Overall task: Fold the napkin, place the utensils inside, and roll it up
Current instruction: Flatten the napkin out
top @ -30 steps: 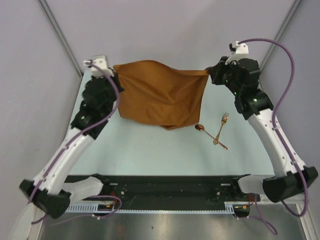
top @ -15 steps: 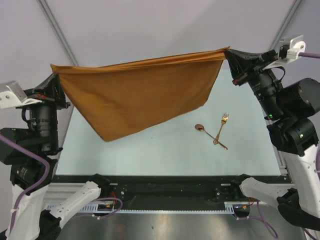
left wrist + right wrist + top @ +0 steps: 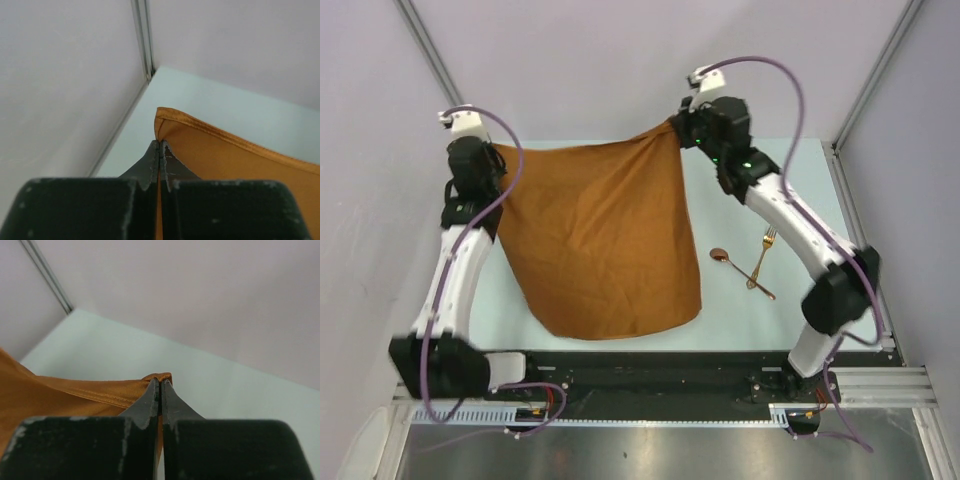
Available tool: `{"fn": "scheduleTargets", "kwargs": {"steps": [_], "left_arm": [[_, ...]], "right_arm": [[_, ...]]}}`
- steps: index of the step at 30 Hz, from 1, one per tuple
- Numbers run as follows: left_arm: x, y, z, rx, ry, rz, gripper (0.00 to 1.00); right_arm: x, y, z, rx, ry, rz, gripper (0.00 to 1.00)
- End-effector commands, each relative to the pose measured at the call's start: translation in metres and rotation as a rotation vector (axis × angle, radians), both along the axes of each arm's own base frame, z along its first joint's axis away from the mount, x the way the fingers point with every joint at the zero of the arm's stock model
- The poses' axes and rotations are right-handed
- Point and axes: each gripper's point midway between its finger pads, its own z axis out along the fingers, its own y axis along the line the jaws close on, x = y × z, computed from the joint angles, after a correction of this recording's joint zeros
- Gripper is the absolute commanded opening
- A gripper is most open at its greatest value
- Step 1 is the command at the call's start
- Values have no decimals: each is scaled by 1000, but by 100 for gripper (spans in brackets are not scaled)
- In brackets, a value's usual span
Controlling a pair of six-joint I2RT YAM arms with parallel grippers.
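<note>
The rust-orange napkin [image 3: 600, 240] hangs down, held at its two far corners, its near edge lying close to the table's front. My left gripper [image 3: 500, 152] is shut on the far left corner; the wrist view shows the hem [image 3: 200, 127] pinched at the gripper [image 3: 160, 142]. My right gripper [image 3: 675, 125] is shut on the far right corner [image 3: 159, 376], pinched at the gripper [image 3: 160, 381]. The copper spoon [image 3: 730, 262] and fork [image 3: 764, 250] lie crossed on the table, right of the napkin.
The pale green table [image 3: 780, 320] has grey walls at the back and both sides, with metal corner posts [image 3: 425, 50]. A black rail [image 3: 650, 365] runs along the near edge by the arm bases.
Both arms have swung from wide, raised positions back toward the far table edge. The napkin, stretched in the air half a second ago, now drapes down across the table's left half.
</note>
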Motion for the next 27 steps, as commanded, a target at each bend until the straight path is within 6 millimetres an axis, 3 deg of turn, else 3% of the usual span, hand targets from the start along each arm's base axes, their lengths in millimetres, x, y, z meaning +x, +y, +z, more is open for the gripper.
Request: {"fn": "scheduleTargets", "kwargs": {"steps": [1,2,3,4,5,6,7,8,9,10,11,12,13,14,15,16,17,18,19,20,21,22,23,24,25,26,27], "left_arm": [[63,12,-54,-116,78,-71,0],[76,16,-68,-121,113,-77,0],[102,22,-98,-130,180,-68,0],[113,34,-109,-137,200,-50,0],[122,38,-120,-155,227,-44,0],[134,44,-132,-172,246,-37,2],[151,55,-142,-188,259,-20,8],[156,59,-152,-217,280,-7,11],[166,61,-140,-220,258,-8,32],[173,61,-149,-227,278,-7,53],[175,61,-145,-231,276,-14,68],[177,56,-139,-234,272,-34,90],[175,51,-132,-233,262,-44,95],[173,48,-128,-231,259,-45,97],[168,40,-130,-230,271,-54,98],[164,35,-129,-226,274,-57,99],[156,27,-114,-214,252,-68,99],[143,6,-128,-203,288,-93,100],[137,-3,-125,-205,280,-106,100],[127,-14,-113,-209,255,-130,100],[117,-38,-131,-215,294,-175,100],[114,-55,-129,-217,274,-215,100],[107,-76,-133,-219,281,-272,100],[92,-111,-142,-211,301,-351,99],[86,-130,-146,-205,309,-399,99],[80,-155,-149,-210,307,-470,98],[65,-193,-162,-208,334,-562,97]], "right_arm": [[77,23,-60,27,20,-32,0],[92,24,-71,46,35,-59,0],[110,29,-67,70,17,-64,0],[129,25,-71,88,12,-82,0],[156,37,-130,73,92,-77,0],[172,41,-93,123,14,-74,0],[183,44,-105,127,37,-70,6],[204,53,-170,97,118,-47,29],[209,56,-163,126,116,-32,50],[213,55,-146,159,93,-21,68],[216,51,-152,174,109,-4,88],[213,50,-142,215,121,4,92],[213,47,-175,205,181,2,95],[209,42,-177,218,184,13,96],[193,36,-125,250,114,31,96],[187,31,-124,252,99,33,96],[176,27,-147,223,156,29,96],[155,15,-120,214,154,31,96],[144,10,-123,196,198,30,95],[133,5,-144,175,262,26,94],[124,-4,-141,173,279,17,94],[106,-14,-121,181,273,15,93],[93,-20,-122,176,299,13,93],[78,-31,-152,156,374,-7,93],[62,-46,-134,169,367,-28,92],[53,-55,-140,175,393,-48,91],[36,-66,-177,158,489,-73,90]]}}
